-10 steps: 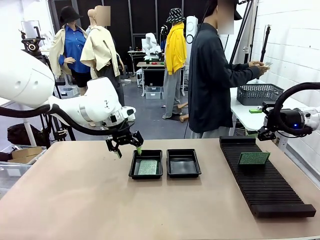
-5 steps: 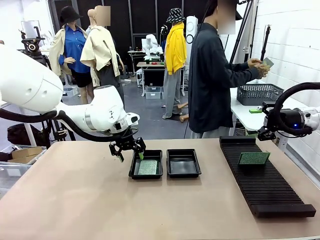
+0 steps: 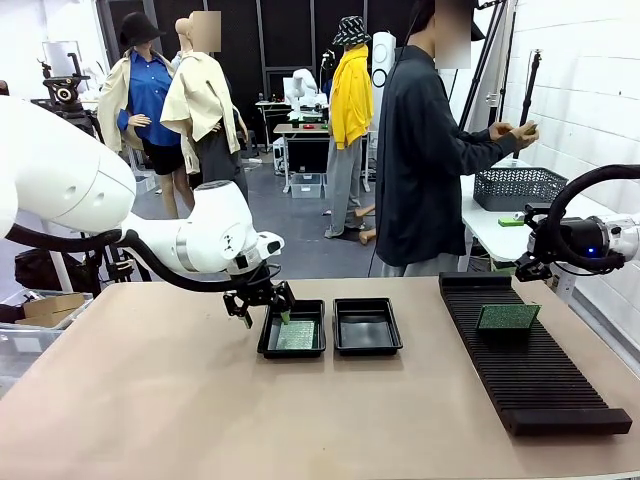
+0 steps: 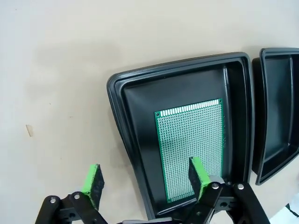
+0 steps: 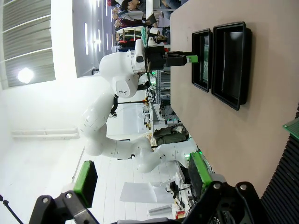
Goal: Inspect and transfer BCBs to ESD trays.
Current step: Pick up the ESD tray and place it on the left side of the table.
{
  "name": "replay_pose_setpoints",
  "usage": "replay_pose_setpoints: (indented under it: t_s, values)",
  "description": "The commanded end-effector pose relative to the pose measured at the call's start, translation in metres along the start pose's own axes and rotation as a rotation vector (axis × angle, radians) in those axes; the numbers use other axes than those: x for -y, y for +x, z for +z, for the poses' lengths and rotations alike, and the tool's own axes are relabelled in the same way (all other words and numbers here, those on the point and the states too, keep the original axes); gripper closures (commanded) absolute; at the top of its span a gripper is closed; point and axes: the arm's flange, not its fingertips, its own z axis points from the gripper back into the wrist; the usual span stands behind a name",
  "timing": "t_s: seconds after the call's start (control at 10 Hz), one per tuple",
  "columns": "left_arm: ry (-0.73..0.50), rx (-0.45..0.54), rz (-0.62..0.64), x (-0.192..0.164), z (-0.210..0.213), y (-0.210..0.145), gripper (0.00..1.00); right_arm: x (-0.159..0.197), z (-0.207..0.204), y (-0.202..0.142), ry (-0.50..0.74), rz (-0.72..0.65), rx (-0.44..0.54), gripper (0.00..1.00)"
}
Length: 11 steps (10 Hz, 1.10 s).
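Left fingers (image 4: 93, 184) wide, holding nothing, side rim of 1 ESD tray (image 4: 117, 93) between them. 1 finger over bare tabletop (image 4: 56, 70), other over near end of green BCB (image 4: 189, 135), which lies flat inside that tray. 2nd ESD tray (image 4: 275, 70) just beside 1st, out past BCB-side finger. Right fingers (image 5: 86, 182) also wide, holding nothing, well apart from both trays. 2nd BCB (image 3: 508, 317) stands tilted on black ribbed rack (image 3: 540, 380), nearer right fingers. Person (image 3: 425, 150) at far side, hands (image 3: 515, 130) raised together; cannot tell what they hold.
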Motion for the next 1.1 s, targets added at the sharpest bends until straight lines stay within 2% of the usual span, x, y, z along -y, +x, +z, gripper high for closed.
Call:
replay_pose_setpoints:
  t_s: [0.0,0.7,1.0]
  values:
    - [0.038,0.018,0.019,0.0030,-0.0029,-0.0007,0.17,-0.0002,-0.0013,-0.0026,-0.009,-0.006,0.012,0.00]
    - [0.031,-0.013,0.065,-0.0059,-0.0015,0.0006,1.00,-0.0002,-0.0013,-0.0026,-0.009,-0.006,0.012,0.00]
    - [0.025,-0.016,0.057,-0.0048,-0.0004,-0.0001,1.00,-0.0002,-0.0013,-0.0026,-0.009,-0.006,0.012,0.00]
